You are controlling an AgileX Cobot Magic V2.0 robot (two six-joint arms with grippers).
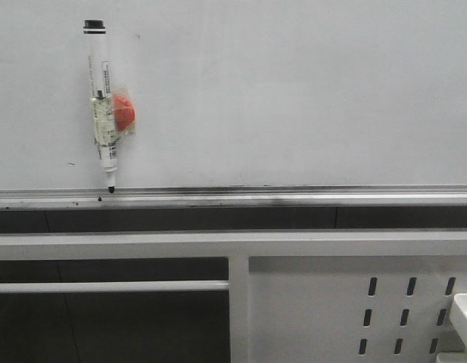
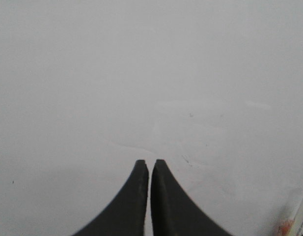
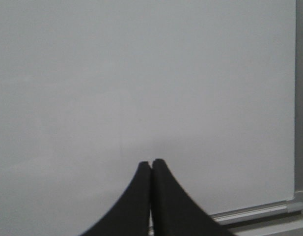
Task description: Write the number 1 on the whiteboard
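Note:
The whiteboard [image 1: 294, 91] fills the upper front view, with its silver rail [image 1: 294, 198] along the lower edge. A white marker [image 1: 102, 106] with a black cap on top stands against the board at the left, its black tip on the rail, with a red-orange magnet [image 1: 125, 113] behind it. No number 1 stroke shows on the board. My left gripper [image 2: 150, 162] is shut and empty, facing the bare board [image 2: 141, 73]; the marker's edge [image 2: 302, 216] shows at that view's corner. My right gripper [image 3: 151, 162] is shut and empty, facing the board [image 3: 141, 73] near its rail [image 3: 254, 210].
Below the rail stands a white metal frame [image 1: 233, 243] with a perforated panel [image 1: 400, 310] at the lower right. A white tray edge [image 1: 466, 318] shows at the far right. Small dark specks [image 1: 71, 163] mark the board and rail. Neither arm shows in the front view.

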